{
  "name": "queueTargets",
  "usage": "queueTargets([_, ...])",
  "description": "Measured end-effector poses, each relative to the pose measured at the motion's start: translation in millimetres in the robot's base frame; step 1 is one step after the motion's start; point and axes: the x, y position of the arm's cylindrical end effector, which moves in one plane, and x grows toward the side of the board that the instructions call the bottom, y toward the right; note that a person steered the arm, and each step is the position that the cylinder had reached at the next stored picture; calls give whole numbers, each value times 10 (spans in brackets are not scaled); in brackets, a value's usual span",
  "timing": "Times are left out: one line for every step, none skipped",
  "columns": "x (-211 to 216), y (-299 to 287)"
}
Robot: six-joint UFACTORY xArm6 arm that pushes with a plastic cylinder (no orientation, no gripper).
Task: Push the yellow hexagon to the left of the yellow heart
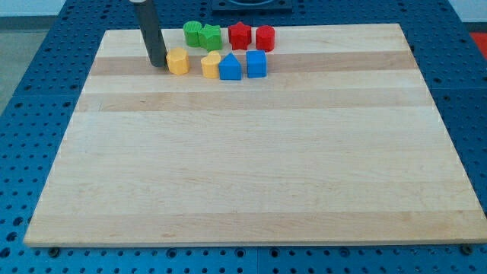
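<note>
Blue pegboard frames the pale wooden board [251, 152] you are working on, and all the blocks sit bunched near its far edge, toward the far-left corner. Your arm has no fingers to open or close, only the dark rod, and my tip [158, 64] rests on the wood just beside the yellow hexagon [177, 61], on the side facing the board's left edge, touching it or very nearly so. The yellow heart [211, 65] lies a short way toward the right edge from the hexagon, touching the blue house-shaped block [230, 68], with the blue cube [256, 64] next along. Behind them, closer to the far edge, stand two green blocks [202, 34], the red star [240, 34] and the red cylinder [265, 36]. You can judge the hexagon as already sitting left of the heart, so the step in hand looks like the final nudge. Your next move calls for little: a short, gentle push toward the heart to close the gap, stopping before the hexagon bumps the heart into the blue blocks.
</note>
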Motion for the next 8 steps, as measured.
queueTargets([0, 102])
queueTargets([22, 159])
queueTargets([32, 174])
queueTargets([32, 174])
queueTargets([77, 176])
queueTargets([95, 165])
queueTargets([-29, -146])
queueTargets([-451, -441])
